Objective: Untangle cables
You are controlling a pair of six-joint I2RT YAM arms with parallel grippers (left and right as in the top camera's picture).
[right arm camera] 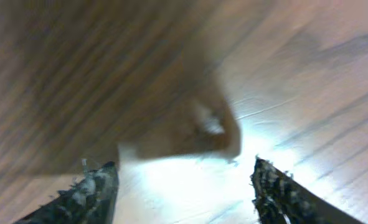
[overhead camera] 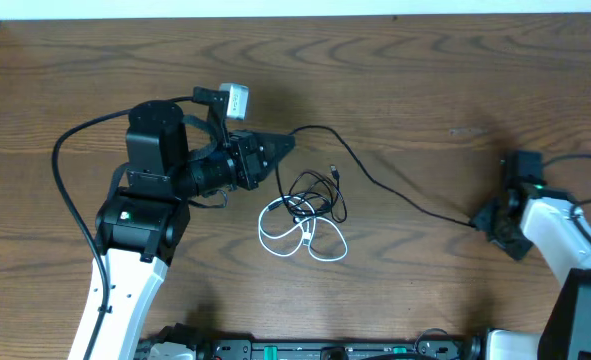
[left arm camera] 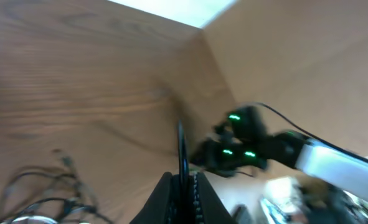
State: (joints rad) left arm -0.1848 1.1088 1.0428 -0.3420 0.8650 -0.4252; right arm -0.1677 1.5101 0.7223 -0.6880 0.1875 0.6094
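Wooden table (overhead camera: 425, 80), both arms over it. Your left gripper (overhead camera: 283, 146) is pinched tight on the black cable (overhead camera: 415, 207), which runs right across the table to the tip of your right gripper (right arm camera: 184, 183). That one's jaws are wide, with nothing between them. Between the arms lies the white cable (overhead camera: 305, 236) in loops, with black loops crossing its top edge. Can't tell if they're the same cord.
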